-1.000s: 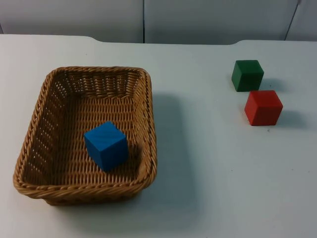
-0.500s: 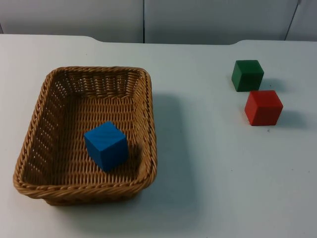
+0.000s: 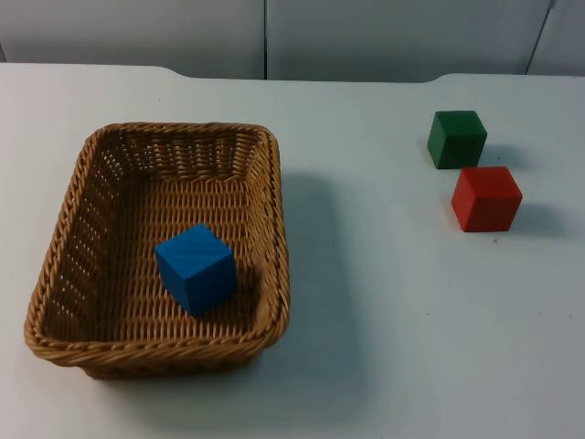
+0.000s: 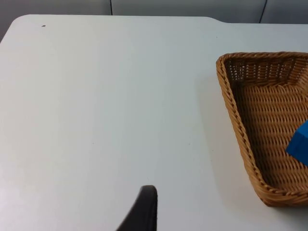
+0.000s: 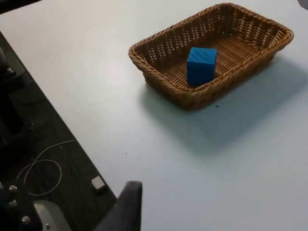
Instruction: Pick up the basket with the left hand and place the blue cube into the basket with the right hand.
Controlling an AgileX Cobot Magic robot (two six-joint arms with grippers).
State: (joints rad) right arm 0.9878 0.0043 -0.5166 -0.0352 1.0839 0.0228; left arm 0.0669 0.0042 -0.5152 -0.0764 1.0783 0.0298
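A brown wicker basket (image 3: 279, 229) rests on the white table at the left of the top view. A blue cube (image 3: 196, 268) lies inside it, close to its front right part. In the left wrist view the basket (image 4: 236, 115) with the blue cube (image 4: 299, 147) lies off to one side, and my left gripper (image 4: 144, 211) hangs over bare table well away from its rim. My right gripper (image 5: 126, 207) waits far back near the table's edge, with the basket (image 5: 159, 77) and the blue cube (image 5: 201, 65) a long way ahead. Neither gripper holds anything.
A green cube (image 3: 456, 138) and a red cube (image 3: 485, 198) sit close together at the right of the table. The grey partition wall (image 3: 274, 37) closes the back. Past the table's edge lies dark floor (image 5: 29, 144).
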